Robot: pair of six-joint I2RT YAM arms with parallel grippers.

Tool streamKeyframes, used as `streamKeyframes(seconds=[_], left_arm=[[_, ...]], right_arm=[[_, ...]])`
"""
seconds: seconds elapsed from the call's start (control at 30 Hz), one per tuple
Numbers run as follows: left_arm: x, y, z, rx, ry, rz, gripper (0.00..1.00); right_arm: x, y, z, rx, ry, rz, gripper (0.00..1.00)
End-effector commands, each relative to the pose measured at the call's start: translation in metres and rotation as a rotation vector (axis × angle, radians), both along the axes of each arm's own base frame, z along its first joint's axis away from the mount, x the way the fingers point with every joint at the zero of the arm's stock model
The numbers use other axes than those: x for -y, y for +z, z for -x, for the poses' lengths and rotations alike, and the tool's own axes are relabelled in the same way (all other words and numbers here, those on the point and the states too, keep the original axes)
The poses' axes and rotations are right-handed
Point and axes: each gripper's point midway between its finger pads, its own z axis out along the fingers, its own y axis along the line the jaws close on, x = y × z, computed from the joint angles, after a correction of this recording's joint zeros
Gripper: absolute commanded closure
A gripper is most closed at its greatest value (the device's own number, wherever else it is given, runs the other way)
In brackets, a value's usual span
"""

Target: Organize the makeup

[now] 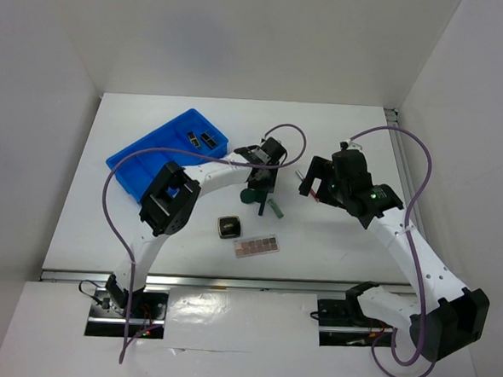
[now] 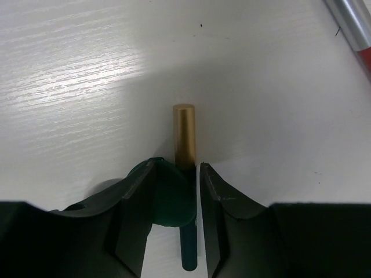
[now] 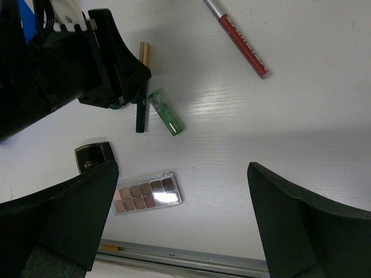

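My left gripper [image 1: 260, 187] hovers low over a dark green pencil with a gold cap [image 2: 184, 133] and a dark green round compact [image 2: 171, 200]. Its jaws stand a narrow gap apart and clamp nothing. The compact lies partly under the left finger and overlaps the pencil. A green tube [image 1: 276, 209], a dark square compact [image 1: 228, 228] and a brown-pink eyeshadow palette [image 1: 256, 246] lie in front of it. A red pencil [image 3: 240, 40] lies to the right. My right gripper [image 1: 313, 179] hangs wide open and empty above the table.
A blue divided tray [image 1: 142, 156] sits at the back left with two black-gold lipstick tubes [image 1: 201, 138] in its far corner. The table's metal front rail [image 3: 174, 255] runs just past the palette. White walls close in both sides.
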Motion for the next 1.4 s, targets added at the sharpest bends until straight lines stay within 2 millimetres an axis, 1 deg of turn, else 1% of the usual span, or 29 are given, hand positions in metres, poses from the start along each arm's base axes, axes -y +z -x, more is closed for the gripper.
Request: streamKeyframes(seconds=[0.0,0.03,0.1,0.17,0.27,0.3,0.33,0.4,0.43,0.53,0.57,0.67,0.7,0.73,0.77,0.8,0.83,0.9,0.93,1.0,1.03,1.07,1.1,1.13,1.17,1.2,1.23,1.27,1.37], left_arm=[[-0.003,-0.001,0.000,0.025,-0.001,-0.054,0.50],[-0.004,-0.001,0.000,0.028,-0.013,-0.061,0.47],[-0.004,0.006,0.001,0.028,-0.013,-0.061,0.46],[-0.007,0.014,-0.003,0.050,-0.008,-0.076,0.52],[-0.011,0.022,0.001,0.061,-0.007,-0.067,0.52],[-0.012,0.033,0.001,0.076,-0.014,-0.059,0.53],[-0.011,0.038,0.001,0.084,-0.014,-0.052,0.53],[-0.013,0.039,0.003,0.083,-0.014,-0.053,0.58],[-0.013,0.044,0.002,0.091,-0.013,-0.046,0.64],[-0.014,0.043,0.004,0.084,-0.014,-0.052,0.75],[-0.015,0.047,0.005,0.084,-0.014,-0.052,0.81],[-0.015,0.053,0.005,0.093,-0.013,-0.044,0.91],[-0.013,0.062,0.003,0.109,-0.012,-0.030,0.99],[-0.013,0.068,0.003,0.117,-0.011,-0.022,1.00],[-0.013,0.072,0.002,0.123,-0.020,-0.025,1.00],[-0.010,0.084,0.001,0.135,-0.024,-0.004,1.00],[-0.009,0.087,-0.001,0.145,-0.034,-0.004,1.00],[-0.006,0.107,-0.004,0.177,-0.046,0.009,1.00],[-0.005,0.125,-0.004,0.204,-0.060,0.034,1.00],[-0.005,0.143,-0.010,0.236,-0.078,0.084,1.00],[-0.009,0.149,-0.013,0.238,-0.077,0.111,1.00],[-0.023,0.167,-0.023,0.262,-0.054,0.153,1.00],[-0.025,0.172,-0.026,0.268,-0.064,0.201,1.00],[-0.034,0.179,-0.030,0.281,-0.051,0.218,1.00],[-0.053,0.187,-0.041,0.302,-0.011,0.223,1.00],[-0.064,0.199,-0.043,0.327,0.002,0.226,1.00],[-0.076,0.201,-0.047,0.334,0.028,0.218,1.00],[-0.097,0.205,-0.057,0.347,0.073,0.215,1.00],[-0.138,0.202,-0.070,0.342,0.179,0.184,1.00]], right_arm=[[0.000,0.010,-0.004,0.041,-0.006,-0.013,0.00],[0.000,0.012,-0.006,0.049,-0.006,-0.017,0.00],[-0.002,0.009,-0.006,0.040,0.007,-0.012,0.00],[-0.002,0.009,-0.006,0.040,0.007,-0.012,0.00],[-0.002,0.009,-0.006,0.040,0.007,-0.012,0.00],[-0.002,0.011,-0.007,0.048,0.007,-0.016,0.00],[-0.002,0.011,-0.007,0.048,0.007,-0.016,0.00],[-0.003,0.008,-0.008,0.040,0.007,-0.012,0.00],[-0.003,0.008,-0.008,0.040,0.007,-0.012,0.00],[-0.005,0.005,-0.008,0.029,0.014,-0.014,0.00],[-0.006,0.005,-0.007,0.027,0.021,-0.020,0.00],[-0.006,0.005,-0.007,0.027,0.021,-0.020,0.00],[-0.006,0.005,-0.007,0.027,0.021,-0.020,0.00],[-0.006,0.005,-0.007,0.027,0.021,-0.020,0.00],[-0.006,0.005,-0.007,0.027,0.021,-0.020,0.00],[-0.006,0.005,-0.007,0.027,0.021,-0.020,0.00],[-0.006,0.005,-0.007,0.027,0.021,-0.020,0.00],[-0.006,0.005,-0.007,0.027,0.021,-0.020,0.00],[-0.006,0.005,-0.007,0.027,0.021,-0.020,0.00],[-0.006,0.005,-0.007,0.027,0.021,-0.020,0.00],[-0.006,0.005,-0.007,0.027,0.021,-0.020,0.00],[-0.006,0.005,-0.007,0.027,0.021,-0.020,0.00],[-0.006,0.005,-0.007,0.027,0.021,-0.020,0.00],[-0.005,0.005,-0.008,0.027,0.007,-0.022,0.00],[-0.005,0.005,-0.008,0.027,0.007,-0.022,0.00],[-0.006,0.007,-0.010,0.035,0.007,-0.026,0.00],[-0.005,0.002,-0.008,0.024,0.007,-0.021,0.00],[-0.008,0.004,-0.009,0.031,0.016,-0.032,0.00],[-0.010,-0.002,-0.009,0.019,0.025,-0.037,0.00]])
